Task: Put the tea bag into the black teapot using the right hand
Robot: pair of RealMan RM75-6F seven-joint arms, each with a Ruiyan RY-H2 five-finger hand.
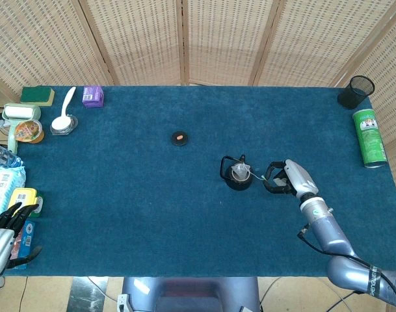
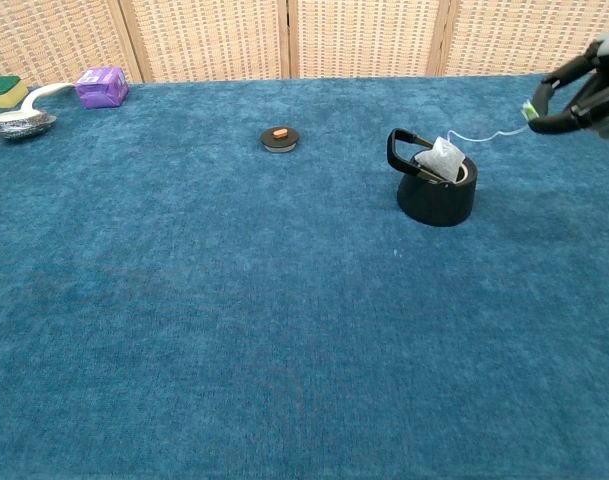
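Desk (image 1: pixel 119 195) w/ deep blue felt-like cover fills most of both views. Behind it: folding screen (image 1: pixel 230 39) of woven cane panels in pale wood frames, running full width along the far edge. Light is even, soft shadows. Strip of pale floor (image 1: pixel 87 294) shows below desk's near edge.

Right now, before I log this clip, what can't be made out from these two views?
- How deep the tea bag sits: the black teapot wall hides its lower part in both views.
- The right hand: the chest view's right edge cuts it off, leaving only fingers at the tag.
- The left hand: cut by the head view's left edge, absent from the chest view.
- Label print on the green can: too small.
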